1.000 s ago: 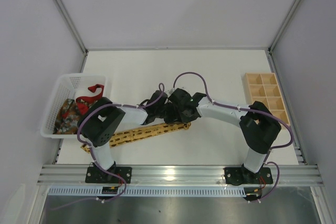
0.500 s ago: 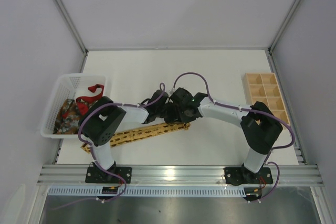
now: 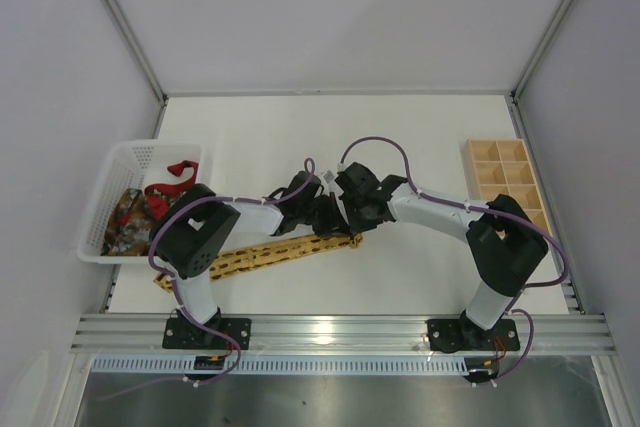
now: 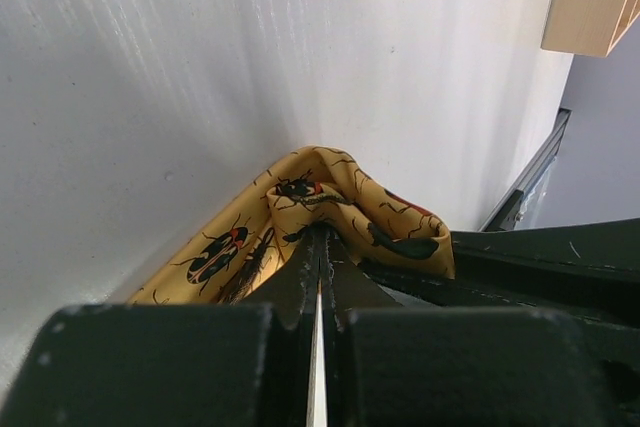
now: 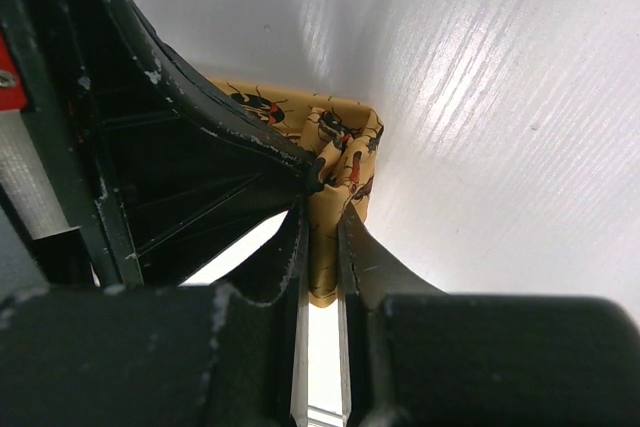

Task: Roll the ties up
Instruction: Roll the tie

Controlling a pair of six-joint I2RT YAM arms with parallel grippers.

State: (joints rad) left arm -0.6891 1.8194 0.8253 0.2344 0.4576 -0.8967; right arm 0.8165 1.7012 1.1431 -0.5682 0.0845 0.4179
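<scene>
— Where is the yellow beetle-print tie lying?
— It is stretching slantwise across the near part of the table, with its right end folded over where the two claws are meeting.
— What is the left gripper doing?
— Its jaws are pressing together on that folded end.
— And the right gripper?
— It is standing narrow too. It is pinching the same fold, just beside the left one, with yellow fabric showing between its fingers.
— The other ties?
— The red tie and the dark patterned tie are sitting in the white basket at the left edge. A wooden compartment tray is sitting at the right, well apart.
</scene>
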